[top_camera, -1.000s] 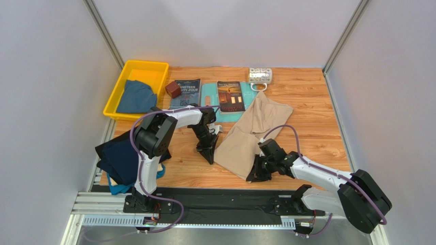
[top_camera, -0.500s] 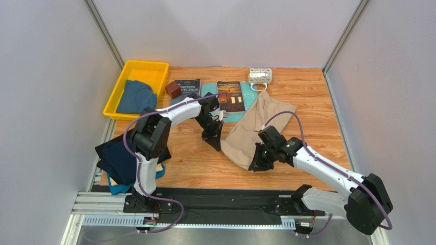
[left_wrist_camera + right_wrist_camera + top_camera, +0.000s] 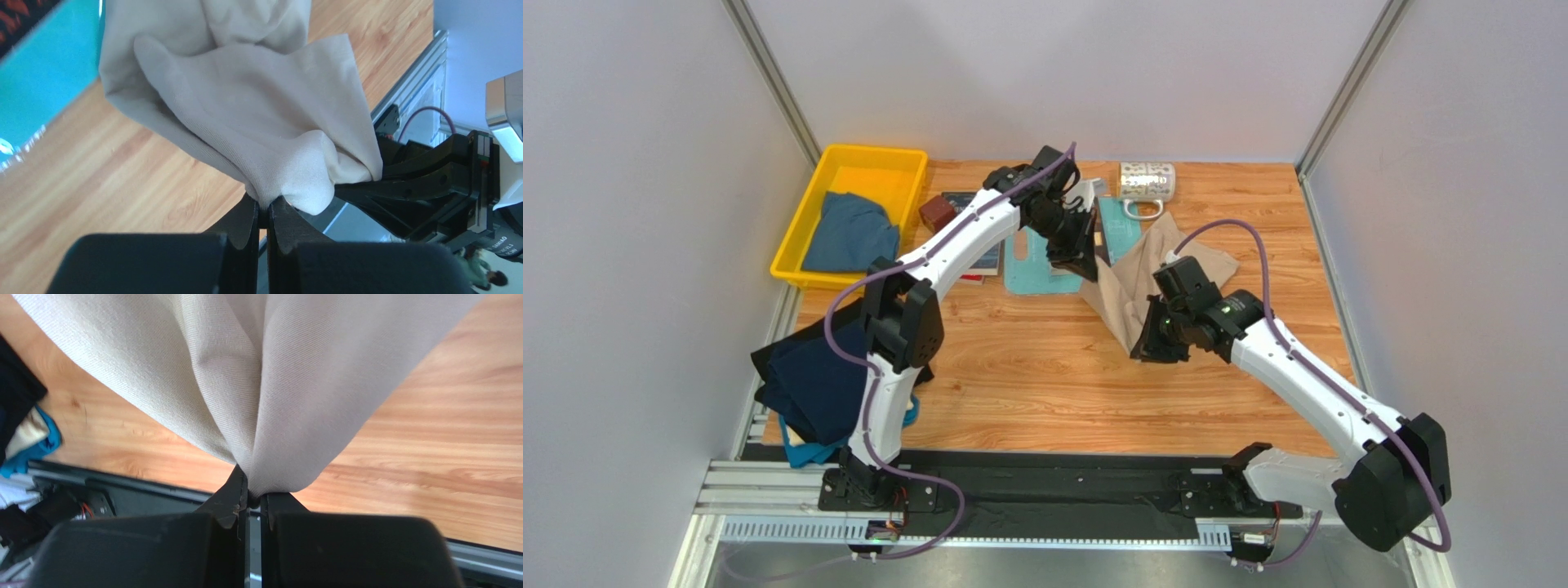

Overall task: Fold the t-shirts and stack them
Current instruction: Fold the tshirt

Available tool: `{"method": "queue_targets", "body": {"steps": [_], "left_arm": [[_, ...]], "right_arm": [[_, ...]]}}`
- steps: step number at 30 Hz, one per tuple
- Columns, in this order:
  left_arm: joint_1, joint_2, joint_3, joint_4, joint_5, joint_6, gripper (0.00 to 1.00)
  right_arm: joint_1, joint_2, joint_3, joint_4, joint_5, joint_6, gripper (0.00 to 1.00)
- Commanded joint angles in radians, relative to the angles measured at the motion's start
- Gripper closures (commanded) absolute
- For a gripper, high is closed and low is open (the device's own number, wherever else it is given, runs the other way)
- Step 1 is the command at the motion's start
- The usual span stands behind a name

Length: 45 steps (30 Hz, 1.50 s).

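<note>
Across the middle of the top view, the wooden table carries the beige t-shirt, bunched and lifted off the wood right of centre, hanging between both arms. At the lower left edge a dark navy t-shirt lies folded, with a teal t-shirt peeking out beneath it. In the upper left, a yellow bin holds a dusty blue t-shirt. A light-teal board lies flat above centre, just left of the beige cloth. The left gripper, above centre, is pressed together on one fold of the beige t-shirt; the right gripper, lower and further right, pinches another fold. A mug lies on its side near the table's top edge.
</note>
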Motion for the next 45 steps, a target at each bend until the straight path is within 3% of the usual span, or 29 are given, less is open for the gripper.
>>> {"method": "queue_targets", "body": {"steps": [1, 7, 17, 23, 32, 45], "left_arm": [[0.006, 0.111, 0.214, 0.025, -0.051, -0.020, 1.00], [0.002, 0.161, 0.238, 0.152, 0.004, -0.057, 1.00], [-0.023, 0.237, 0.284, 0.437, 0.050, -0.105, 1.00], [-0.034, 0.364, 0.379, 0.561, 0.085, -0.129, 1.00], [-0.035, 0.445, 0.387, 0.627, 0.050, -0.158, 1.00], [-0.037, 0.504, 0.413, 0.617, -0.028, -0.166, 0.99]], "right_arm": [[-0.118, 0.009, 0.085, -0.032, 0.052, -0.111, 1.00], [-0.253, 0.068, 0.175, -0.023, 0.065, -0.220, 1.00], [-0.353, 0.171, 0.203, 0.067, 0.065, -0.294, 1.00], [-0.437, 0.214, 0.200, 0.141, 0.167, -0.332, 1.00], [-0.490, 0.320, 0.208, 0.236, 0.245, -0.343, 1.00], [-0.506, 0.541, 0.349, 0.313, 0.279, -0.301, 1.00]]}}
